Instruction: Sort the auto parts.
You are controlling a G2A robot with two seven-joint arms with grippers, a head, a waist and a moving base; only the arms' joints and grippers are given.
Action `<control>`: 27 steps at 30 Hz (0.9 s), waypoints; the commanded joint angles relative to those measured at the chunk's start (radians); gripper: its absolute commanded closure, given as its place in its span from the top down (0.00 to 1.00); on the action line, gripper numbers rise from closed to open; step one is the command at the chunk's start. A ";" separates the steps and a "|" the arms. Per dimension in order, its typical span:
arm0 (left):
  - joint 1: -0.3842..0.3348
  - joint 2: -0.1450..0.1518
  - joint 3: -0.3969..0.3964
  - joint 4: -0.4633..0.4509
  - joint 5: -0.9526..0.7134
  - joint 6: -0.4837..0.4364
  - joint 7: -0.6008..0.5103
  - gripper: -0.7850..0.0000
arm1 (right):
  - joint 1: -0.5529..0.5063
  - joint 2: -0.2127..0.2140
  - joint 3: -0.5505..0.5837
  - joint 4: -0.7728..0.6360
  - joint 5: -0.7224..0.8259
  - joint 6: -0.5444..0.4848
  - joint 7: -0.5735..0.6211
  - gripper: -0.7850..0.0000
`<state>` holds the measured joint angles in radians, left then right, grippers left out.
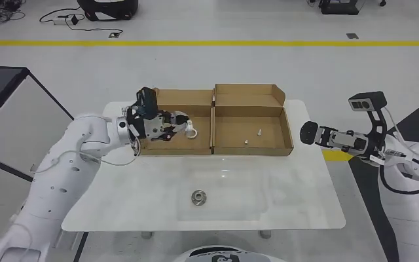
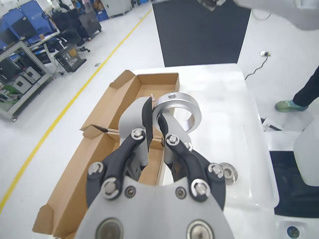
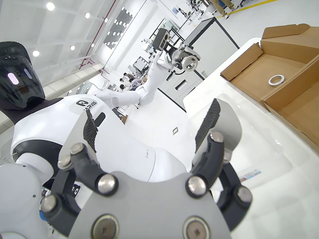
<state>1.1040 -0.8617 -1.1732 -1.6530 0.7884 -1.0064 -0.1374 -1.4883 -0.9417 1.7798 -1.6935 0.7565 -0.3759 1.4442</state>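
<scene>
The left claw [image 2: 154, 109] is clamped on a metal ring [image 2: 177, 108]. One finger [image 2: 147, 118] presses against the outside of the ring's wall and the other reaches into its bore. The ring juts out past the fingertips, held up clear of everything, with a small hole in its outer wall on the side farthest from the claw.

Straight below the claw sits the left cardboard box [image 1: 171, 98], its lid flaps folded out. On the floor of that box a second ring [image 3: 276, 79] lies flat, apart from the one being held.

Out beyond the fingertips, touching the left box along one wall, stands the right cardboard box [image 1: 232, 134]. A small pale screw [image 1: 259, 131] lies on its floor, with another small pale part [image 1: 247, 140] near it.

Off to the claw's side nearer the robot's body, in a clear, shallow tray on the white table [image 1: 294, 196], a flanged nut [image 1: 198, 196] lies alone, well apart from both boxes.

Farthest out, past the right box and at the table's edge, hangs the right claw [image 3: 152, 113]. Its fingers are spread wide with nothing between them, and it faces back toward the left claw, well apart from it.
</scene>
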 commanded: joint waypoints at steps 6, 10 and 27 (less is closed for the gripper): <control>0.033 0.011 -0.008 -0.013 -0.080 -0.006 0.238 0.00 | 0.000 0.000 0.000 0.000 0.000 0.000 0.000 1.00; 0.053 0.026 -0.007 -0.029 -0.094 -0.006 0.423 0.00 | 0.000 0.000 0.000 0.000 0.000 0.000 0.000 1.00; 0.144 0.119 -0.050 -0.156 0.036 -0.006 0.946 0.00 | 0.000 0.000 0.000 0.000 0.000 0.000 0.000 1.00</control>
<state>1.2358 -0.7458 -1.2104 -1.7901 0.8327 -1.0123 0.8078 -1.4883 -0.9417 1.7798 -1.6935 0.7565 -0.3759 1.4442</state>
